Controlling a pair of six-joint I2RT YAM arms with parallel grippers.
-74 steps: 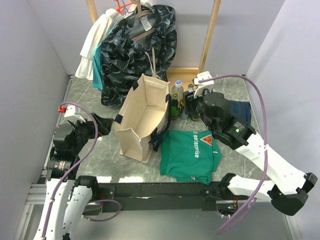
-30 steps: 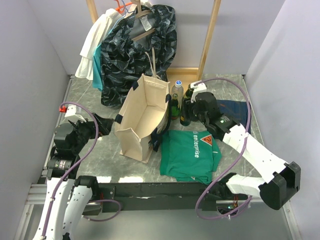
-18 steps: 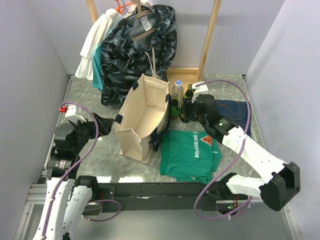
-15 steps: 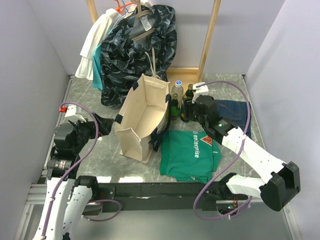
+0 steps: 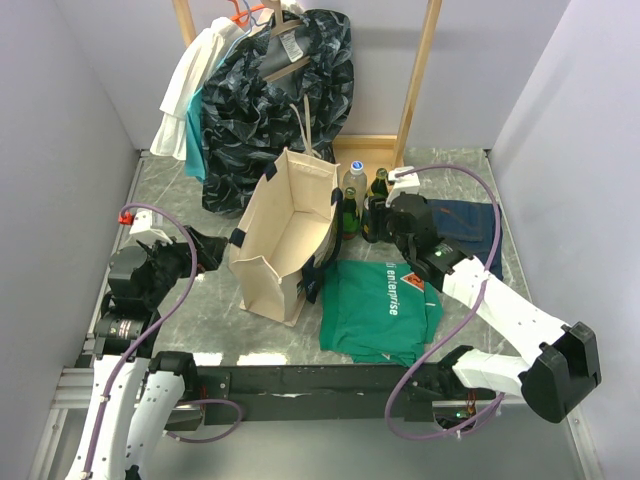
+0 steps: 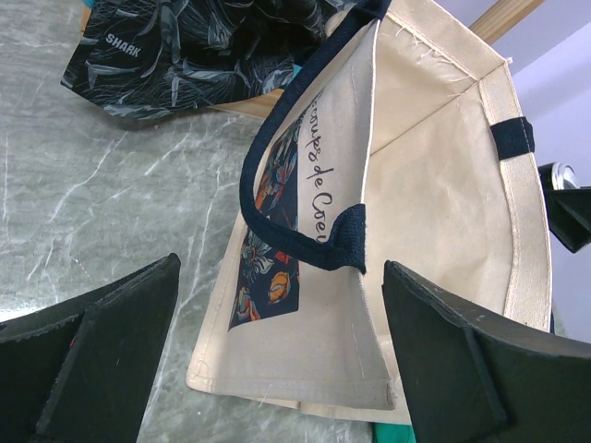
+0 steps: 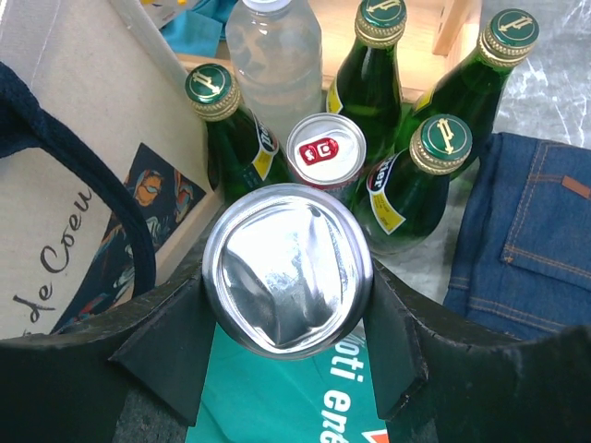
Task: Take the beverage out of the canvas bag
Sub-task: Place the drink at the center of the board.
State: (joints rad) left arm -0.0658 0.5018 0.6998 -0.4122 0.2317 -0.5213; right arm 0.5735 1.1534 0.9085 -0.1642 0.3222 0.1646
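Top view: shows the canvas bag (image 5: 285, 225) standing open-mouthed mid-table, the left gripper (image 5: 204, 250) near one side wall, the right gripper (image 5: 383, 213) at the bottle cluster (image 5: 355, 200) outside the opposite wall. Left wrist: shows jaws spread wide on nothing, facing the bag, probably to steady it. Right wrist: shows jaws clamped on a silver can (image 7: 287, 268), clear of the bag, apparently for setting down by the red can (image 7: 325, 148).

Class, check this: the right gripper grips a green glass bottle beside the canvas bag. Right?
No. The right gripper grips a silver can, not a green bottle; the right wrist view shows it. It is beside the canvas bag, as stated.
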